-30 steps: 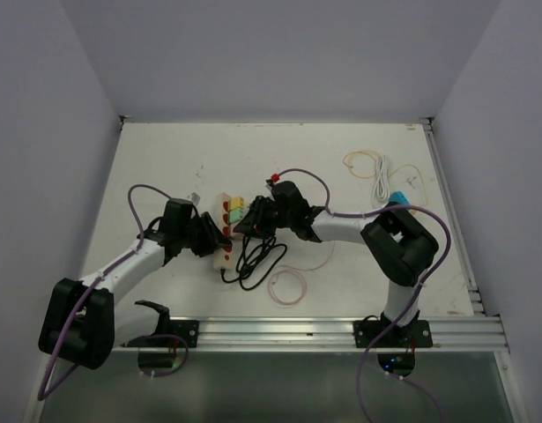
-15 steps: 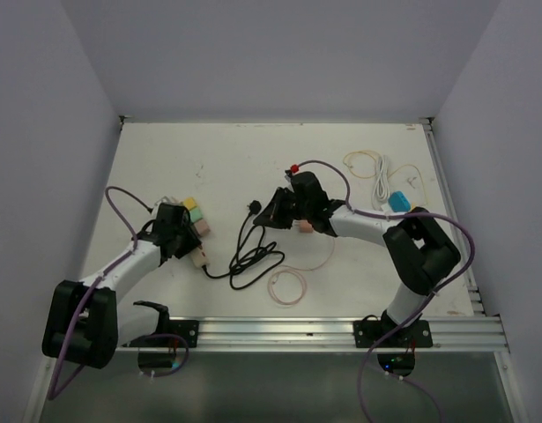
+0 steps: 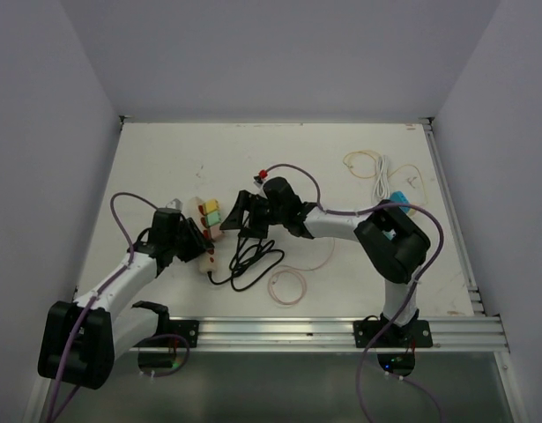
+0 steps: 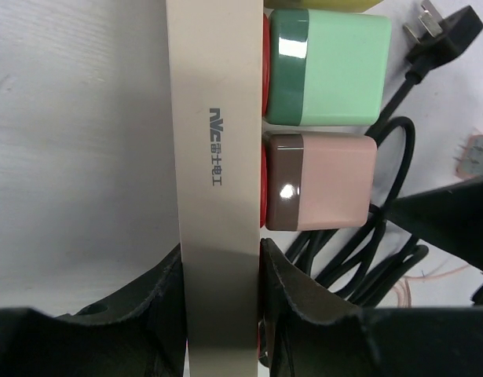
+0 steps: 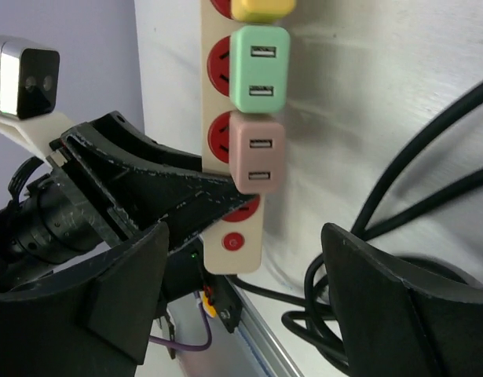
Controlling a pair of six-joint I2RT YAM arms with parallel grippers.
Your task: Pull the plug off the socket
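Note:
A cream power strip (image 4: 214, 118) lies on the table with my left gripper (image 4: 221, 275) shut on its near end, one finger on each side. Yellow (image 3: 203, 204), green (image 4: 327, 67) and pink (image 4: 320, 181) adapters sit in its red sockets. A black plug (image 4: 445, 31) with bare prongs lies on the table to the right of the strip, out of any socket. Its cord (image 3: 248, 260) is coiled nearby. My right gripper (image 5: 245, 243) stands open just right of the strip (image 5: 210, 94), beside its green and pink adapters, with nothing between the fingers. From above, the right gripper (image 3: 244, 218) faces the left gripper (image 3: 198, 242).
A pale loop of cord (image 3: 286, 286) lies near the front. A white cable (image 3: 381, 181) and a blue object (image 3: 399, 201) sit at the back right. An aluminium rail (image 3: 341, 330) runs along the near edge. Walls close in the left, back and right.
My right gripper has opened and swung left, back to the strip. The left arm has carried the strip left and then slightly right, still gripping it.

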